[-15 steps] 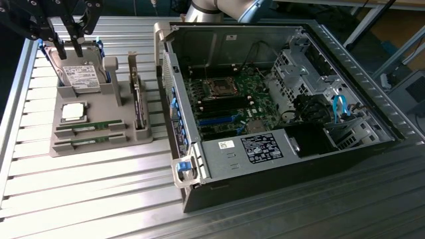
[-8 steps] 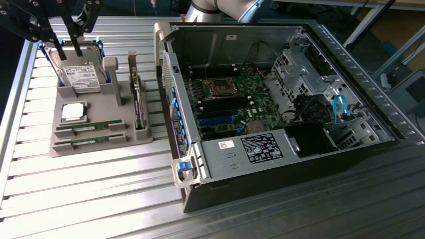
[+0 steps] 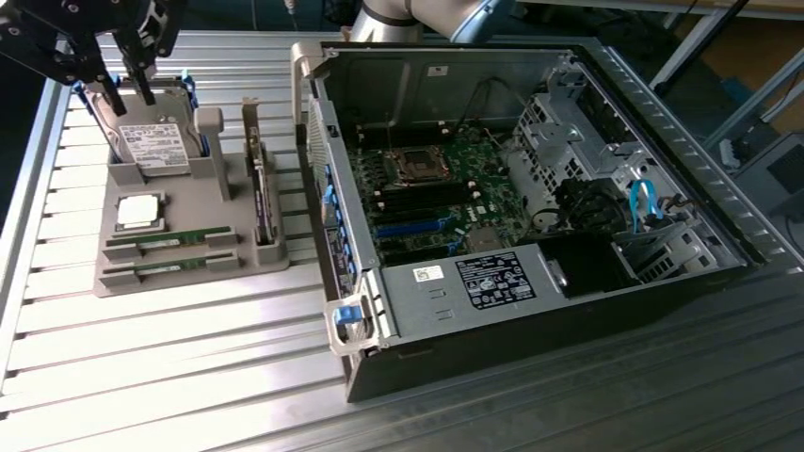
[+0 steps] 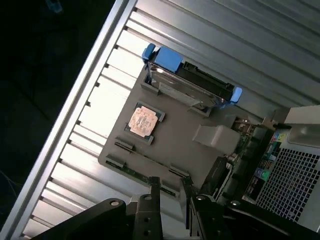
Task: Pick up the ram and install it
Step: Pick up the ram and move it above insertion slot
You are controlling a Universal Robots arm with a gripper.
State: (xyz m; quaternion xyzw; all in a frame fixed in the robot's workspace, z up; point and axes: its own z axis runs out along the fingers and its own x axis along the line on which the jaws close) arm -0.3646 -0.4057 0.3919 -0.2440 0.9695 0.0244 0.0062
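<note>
Two ram sticks, thin green strips, stand on edge in slots at the front of a grey parts holder [image 3: 188,202]: one ram stick [image 3: 169,238] sits behind the other ram stick [image 3: 161,269]. In the wrist view the same sticks [image 4: 152,159] [image 4: 142,176] lie just beyond my fingertips. My gripper [image 3: 132,99] hangs high over the holder's front end, above the ram sticks. The gripper [image 4: 170,187] is open, with nothing between its fingers.
The holder also carries a square silver processor [image 3: 138,212] and a dark expansion card [image 3: 260,202] on edge. An open computer case [image 3: 528,311] lies on the exterior view's right, its motherboard [image 3: 427,184] exposed. The slatted metal table [image 3: 164,367] surrounds both.
</note>
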